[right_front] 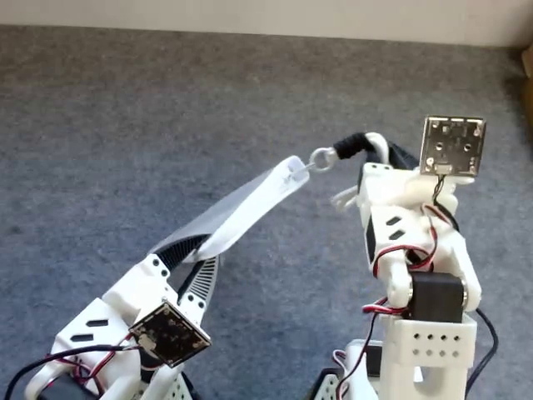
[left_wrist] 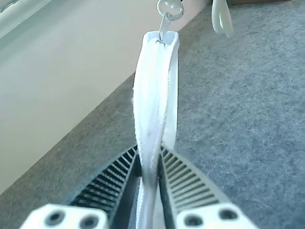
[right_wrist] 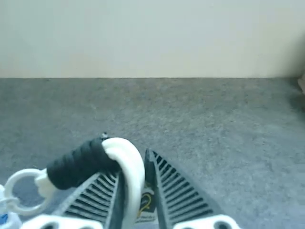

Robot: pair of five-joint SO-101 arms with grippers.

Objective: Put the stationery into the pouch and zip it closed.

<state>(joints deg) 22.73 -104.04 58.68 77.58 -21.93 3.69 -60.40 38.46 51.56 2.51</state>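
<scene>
Grey carpet (right_front: 125, 125) covers the whole work surface, short-piled and evenly coloured. A pale wall (right_front: 250, 12) meets it along the far edge. At the right border of the high view a sliver of a brown object (right_front: 527, 83) pokes in, too little of it to identify.

Both arms rise from the near edge, and the pouch (right_front: 241, 212) is stretched between them as a white, partly see-through band running diagonally from lower left to upper right, lifted off the carpet. I cannot tell whether anything lies inside it.

The left gripper (right_front: 196, 258) is clamped on the pouch's near end. In its own wrist view the ribbed black fingers (left_wrist: 183, 174) press together on the white fabric, which runs away from them edge-on to a white plastic ring (left_wrist: 167, 7) at the far corner.

That ring (right_front: 321, 157) joins a pull loop (right_wrist: 126, 162), white with a black wrapped section (right_wrist: 78, 164). The right gripper (right_front: 387, 154) is closed on the white part of the loop, with the ring (right_wrist: 19, 188) hanging just outside its fingers.

Each arm carries a camera board (right_front: 452, 147) with red and black wires (right_front: 391, 258) trailing down the white housing. The right arm's upright body stands close behind its gripper.

The widest stretch of carpet lies beyond the pouch toward the wall and on the left arm's side. On the near side, the two arm bases stand near each other with a narrow strip of carpet between them.
</scene>
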